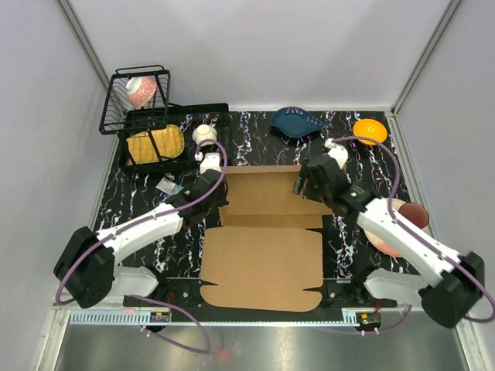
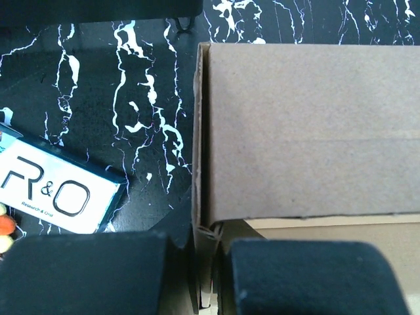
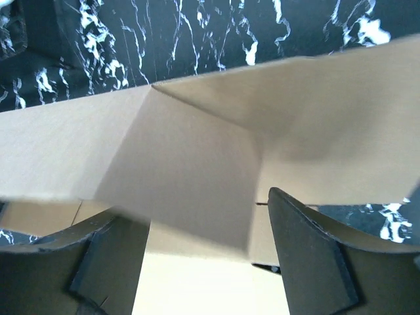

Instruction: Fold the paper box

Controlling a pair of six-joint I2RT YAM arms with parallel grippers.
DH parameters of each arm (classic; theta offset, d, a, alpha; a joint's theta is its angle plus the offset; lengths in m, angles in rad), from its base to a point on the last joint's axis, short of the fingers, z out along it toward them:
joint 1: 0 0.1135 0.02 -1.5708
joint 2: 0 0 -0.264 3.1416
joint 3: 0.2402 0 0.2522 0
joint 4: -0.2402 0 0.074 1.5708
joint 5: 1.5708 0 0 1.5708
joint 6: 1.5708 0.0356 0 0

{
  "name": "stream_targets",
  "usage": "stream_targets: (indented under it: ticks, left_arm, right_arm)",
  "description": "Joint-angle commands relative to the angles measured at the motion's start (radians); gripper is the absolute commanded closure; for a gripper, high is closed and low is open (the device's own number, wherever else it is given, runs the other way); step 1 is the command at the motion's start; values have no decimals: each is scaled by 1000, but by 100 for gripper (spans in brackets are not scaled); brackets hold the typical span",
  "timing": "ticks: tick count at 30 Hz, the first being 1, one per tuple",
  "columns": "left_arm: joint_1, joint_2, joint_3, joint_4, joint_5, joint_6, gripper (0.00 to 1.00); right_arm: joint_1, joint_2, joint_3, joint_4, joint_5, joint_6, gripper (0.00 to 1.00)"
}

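Cardboard forming the paper box lies mostly flat at the centre of the table, its far end partly folded up. Left gripper pinches the standing left wall's edge, fingers almost together. Right gripper straddles the right corner fold, fingers wide apart, hiding that corner from above. Farther back, a tilted wire basket holds something pinkish, too small to identify.
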Motion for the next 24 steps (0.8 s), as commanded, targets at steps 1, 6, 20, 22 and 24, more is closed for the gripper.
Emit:
stream_targets:
  ticks: [1,6,20,22,24]
  left_arm:
    - [-1,-8,41,72,-54,-40,100]
    - [2,34,79,21,-97,-51,100]
    - [-7,-13,13,85,-181,-98,100]
    - [-13,-16,-6,101,-187,-91,100]
    - [-16,-21,-29,125,-201,-86,100]
  right_arm:
    - [2,-190,23,-105,100,-77,22]
    - [2,-371,-81,-114,57,-50,22]
    - [2,-546,-454,34,27,245,33]
    - [4,-528,-491,91,42,277,34]
    - [4,-487,-514,157,50,292,33]
